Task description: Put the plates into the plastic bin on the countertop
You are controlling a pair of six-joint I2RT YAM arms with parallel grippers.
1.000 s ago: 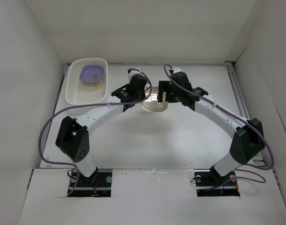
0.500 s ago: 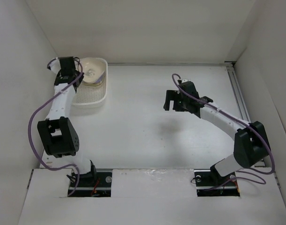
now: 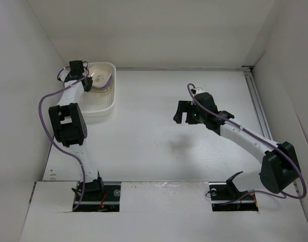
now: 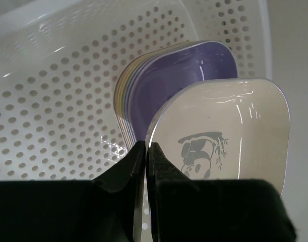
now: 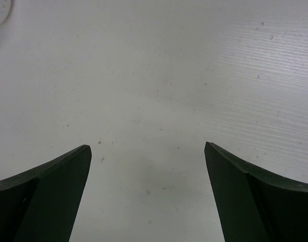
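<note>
My left gripper [image 3: 88,82] is shut on the rim of a cream plate [image 3: 101,77] and holds it over the white plastic bin [image 3: 99,107] at the far left. In the left wrist view the jaws [image 4: 145,151] pinch the edge of the cream plate [image 4: 234,126], which bears a panda print. Beneath it a stack of plates [image 4: 189,75] with a lavender one on top lies in the bin [image 4: 53,101]. My right gripper [image 3: 182,112] is open and empty above the bare countertop [image 3: 154,136]; the right wrist view [image 5: 147,147] shows only the white surface between its fingers.
White walls close in the countertop on the left, back and right. A metal rail [image 3: 256,96] runs along the right edge. The bin sits against the left wall in the back corner.
My left arm has swung the cream plate from the table's middle to over the bin. My right gripper has let go of it and drawn back slightly toward the right.
</note>
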